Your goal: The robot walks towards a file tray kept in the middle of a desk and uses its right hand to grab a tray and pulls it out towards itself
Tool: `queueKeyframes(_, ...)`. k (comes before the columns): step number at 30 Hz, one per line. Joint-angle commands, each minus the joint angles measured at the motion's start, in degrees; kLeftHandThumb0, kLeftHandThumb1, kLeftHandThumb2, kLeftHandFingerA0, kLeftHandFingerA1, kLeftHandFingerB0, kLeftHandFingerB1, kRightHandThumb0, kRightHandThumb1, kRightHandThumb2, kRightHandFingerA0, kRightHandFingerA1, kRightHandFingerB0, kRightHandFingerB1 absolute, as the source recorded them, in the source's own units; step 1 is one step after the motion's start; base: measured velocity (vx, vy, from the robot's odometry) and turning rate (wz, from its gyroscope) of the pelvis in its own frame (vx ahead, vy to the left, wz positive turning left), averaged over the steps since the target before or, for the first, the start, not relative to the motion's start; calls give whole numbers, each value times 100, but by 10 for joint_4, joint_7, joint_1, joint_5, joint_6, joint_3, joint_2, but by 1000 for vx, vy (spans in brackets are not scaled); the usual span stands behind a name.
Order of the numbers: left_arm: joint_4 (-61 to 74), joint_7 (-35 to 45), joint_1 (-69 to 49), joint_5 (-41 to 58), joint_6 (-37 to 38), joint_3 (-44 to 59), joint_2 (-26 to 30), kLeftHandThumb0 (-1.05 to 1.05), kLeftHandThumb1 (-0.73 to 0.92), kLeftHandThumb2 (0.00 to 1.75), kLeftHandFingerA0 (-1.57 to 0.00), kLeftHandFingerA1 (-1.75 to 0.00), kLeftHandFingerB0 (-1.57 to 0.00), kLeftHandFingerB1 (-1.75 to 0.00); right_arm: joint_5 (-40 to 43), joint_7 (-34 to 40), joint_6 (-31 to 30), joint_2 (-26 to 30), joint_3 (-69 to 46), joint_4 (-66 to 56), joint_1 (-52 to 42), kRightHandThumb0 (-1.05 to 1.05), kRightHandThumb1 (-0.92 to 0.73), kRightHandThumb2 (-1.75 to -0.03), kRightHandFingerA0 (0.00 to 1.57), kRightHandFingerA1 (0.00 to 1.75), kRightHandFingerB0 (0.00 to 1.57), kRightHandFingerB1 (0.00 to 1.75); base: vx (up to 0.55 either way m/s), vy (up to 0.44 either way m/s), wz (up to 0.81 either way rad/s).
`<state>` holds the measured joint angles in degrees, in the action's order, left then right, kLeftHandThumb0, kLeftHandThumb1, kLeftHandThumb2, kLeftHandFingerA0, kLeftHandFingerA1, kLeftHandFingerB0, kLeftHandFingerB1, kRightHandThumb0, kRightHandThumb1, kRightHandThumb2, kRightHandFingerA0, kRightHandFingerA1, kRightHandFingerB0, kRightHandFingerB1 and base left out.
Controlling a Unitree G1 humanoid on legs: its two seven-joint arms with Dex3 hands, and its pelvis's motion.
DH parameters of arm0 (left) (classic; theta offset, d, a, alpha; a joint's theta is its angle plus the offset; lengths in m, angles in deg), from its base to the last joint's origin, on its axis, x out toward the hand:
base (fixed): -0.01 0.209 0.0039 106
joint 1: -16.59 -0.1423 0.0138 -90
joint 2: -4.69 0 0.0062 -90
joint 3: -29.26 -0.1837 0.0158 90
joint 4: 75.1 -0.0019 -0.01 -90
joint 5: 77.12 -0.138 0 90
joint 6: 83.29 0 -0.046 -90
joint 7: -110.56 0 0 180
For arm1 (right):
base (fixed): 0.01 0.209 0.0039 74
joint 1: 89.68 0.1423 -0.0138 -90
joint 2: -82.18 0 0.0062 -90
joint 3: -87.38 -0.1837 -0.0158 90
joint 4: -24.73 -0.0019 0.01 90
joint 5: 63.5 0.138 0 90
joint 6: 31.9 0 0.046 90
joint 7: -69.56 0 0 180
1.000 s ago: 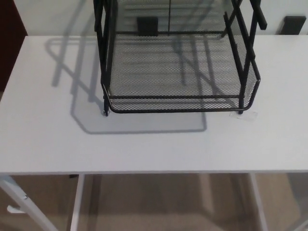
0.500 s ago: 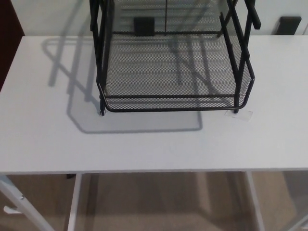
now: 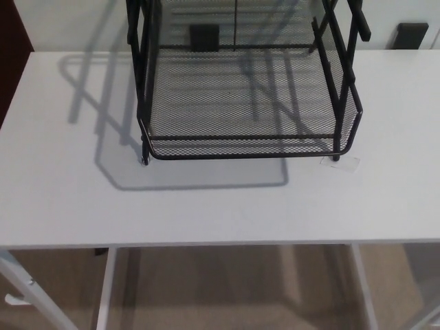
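Standing in the upper middle of the frame, the black mesh file tray (image 3: 247, 89) rests on the white desk (image 3: 206, 206), its upper part cut off by the top edge of the picture. Its lowest tray (image 3: 247, 148) shows most clearly: a wire-mesh basket with a rounded black front rim that runs from left of centre to right of centre, a thin horizontal bar lying just above that rim. Black upright posts rise at the left and right sides of the rack, and the right-hand ones lean across the mesh wall. A small foot (image 3: 146, 161) touches the desk at the lower left corner of the rack, and another stands at the lower right, beside a small clear tab (image 3: 342, 163) lying flat on the desktop.

A grey shadow (image 3: 192, 175) of the rack spreads over the desk to the left and below the front rim. Two dark rectangular items sit along the wall behind the desk, one (image 3: 203, 36) seen through the mesh and one (image 3: 411, 34) at the upper right of the frame. Below the desk's front edge, white desk legs (image 3: 106, 289) and a tan floor (image 3: 234, 289) fill the bottom of the frame.

Neither robot hand appears anywhere, so their fingers cannot be judged.
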<state>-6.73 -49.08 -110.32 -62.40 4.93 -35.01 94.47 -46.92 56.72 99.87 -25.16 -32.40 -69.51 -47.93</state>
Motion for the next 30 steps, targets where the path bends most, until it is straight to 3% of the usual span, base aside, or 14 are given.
queueKeyframes(1,-11,-9,4,3,30,15,1,-8,40,88,-25,-56,-28,-55,-4,209,-180,138,-138,-341,216,-56,-52,-79,24,45,18,41,0,0,0)
queueKeyframes(4,-14,0,4,1,38,10,2,-13,60,58,-32,-42,-36,-39,-85,186,-231,150,-97,-363,303,-53,-64,-60,28,33,26,30,0,0,0)
queueKeyframes(5,-14,3,2,1,40,9,0,-9,42,88,-21,-54,-26,-54,-125,169,-257,151,-67,-370,339,-54,-63,-60,24,32,23,29,0,0,0)
queueKeyframes(7,-12,-3,5,5,32,11,-2,-13,59,58,-32,-42,-37,-39,-185,144,-263,148,-26,-358,400,-61,-64,-60,18,33,17,27,0,0,0)
queueKeyframes(8,-8,-7,6,3,31,11,-3,-13,58,58,-32,-42,-37,-39,-229,119,-277,151,12,-350,447,-37,-39,-98,0,50,0,49,0,0,0)
queueKeyframes(12,-6,-8,11,4,32,11,-4,-12,59,58,-32,-42,-37,-39,-376,30,-315,125,119,-351,502,-90,-53,-90,0,0,2,9,0,0,0)
queueKeyframes(13,-4,-6,9,3,32,10,-3,-9,41,88,-21,-54,-27,-55,-417,10,-317,112,146,-351,510,-91,-54,-90,0,0,2,8,0,0,0)
queueKeyframes(18,-6,-2,7,-4,39,6,1,-12,60,57,-33,-40,-38,-38,-583,-26,-293,49,248,-313,532,-87,-50,-89,0,0,1,10,0,0,0)
queueKeyframes(19,-5,-3,7,-6,41,5,1,-10,42,89,-22,-55,-26,-55,-616,-28,-287,39,268,-301,534,-89,-51,-90,0,0,2,12,0,0,0)
queueKeyframes(21,-1,-4,5,-11,44,2,2,-13,61,57,-33,-40,-38,-37,-674,-33,-295,24,306,-273,537,-92,-52,-91,0,0,0,8,0,0,0)
queueKeyframes(25,6,-1,5,-10,41,0,3,-9,42,89,-21,-54,-26,-54,-748,-28,-327,2,347,-246,532,-60,-31,-81,0,25,1,32,0,0,0)
queueKeyframes(26,2,-2,8,-10,43,0,3,-11,61,57,-32,-41,-37,-37,-772,-21,-334,-5,361,-236,530,-91,-47,-61,0,16,0,24,0,0,0)
queueKeyframes(28,-1,-1,11,-9,45,1,3,-11,61,57,-32,-41,-38,-37,-848,8,-354,-15,403,-197,522,-82,-33,-70,0,3,2,11,0,0,0)
queueKeyframes(30,-1,-3,11,-12,44,-1,4,-10,42,89,-22,-54,-27,-55,-888,24,-364,-11,426,-177,517,-70,-41,-84,0,19,0,15,0,0,0)
